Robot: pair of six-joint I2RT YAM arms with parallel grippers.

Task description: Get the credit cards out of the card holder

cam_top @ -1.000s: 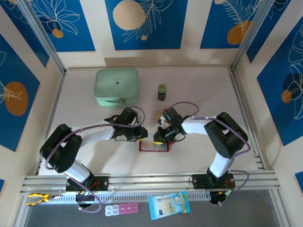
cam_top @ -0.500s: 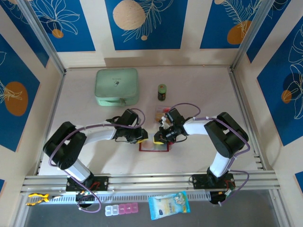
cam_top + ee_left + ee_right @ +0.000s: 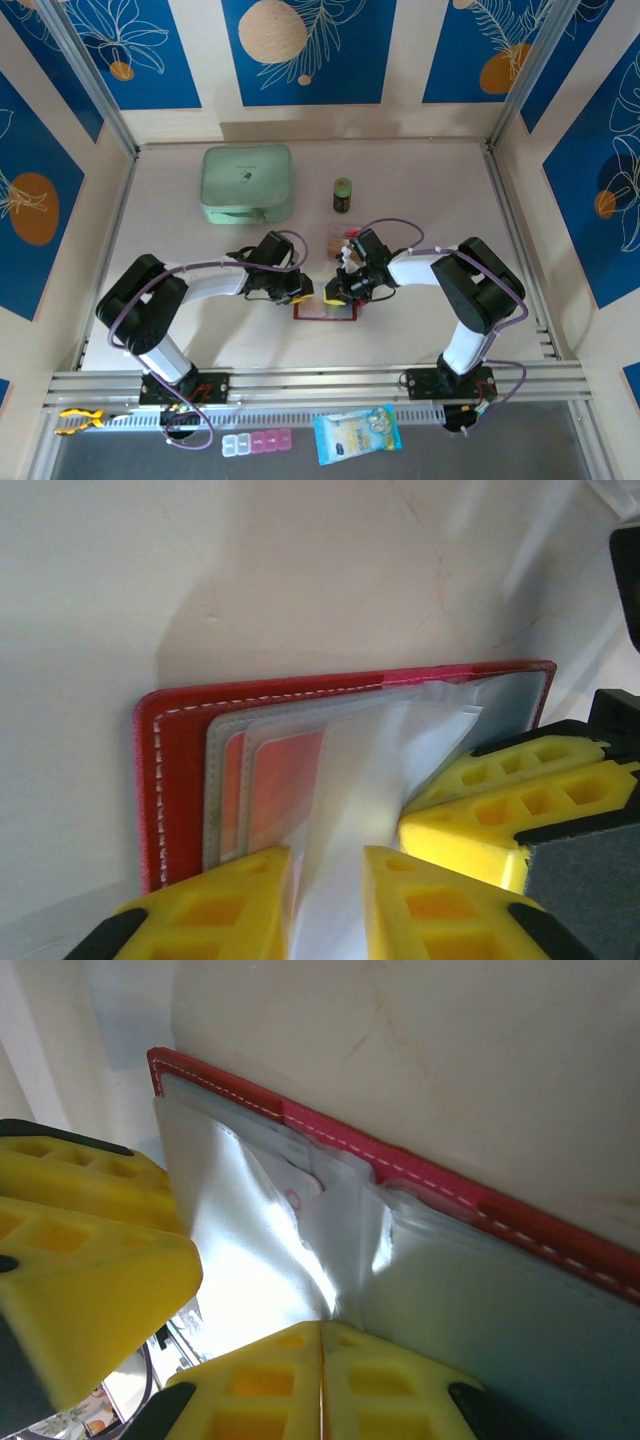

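Top view: card holder lies open mid-desk, long axis 9-to-3, cards on the desk just behind it. Left wrist: left claw narrowly parted, either side of a clear sleeve; red card inside. Right wrist: right claw clamped shut on sleeve.

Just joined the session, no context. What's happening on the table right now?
Both arms are working on the card holder, which lies open on the table between them. The left gripper has its yellow fingers either side of a clear plastic sleeve, with orange-red cards showing in the sleeves beside it. The right gripper is pinched shut on another clear sleeve. Some cards are already out on the table just behind the holder. A mint-green case and a small jar sit further back, untouched.
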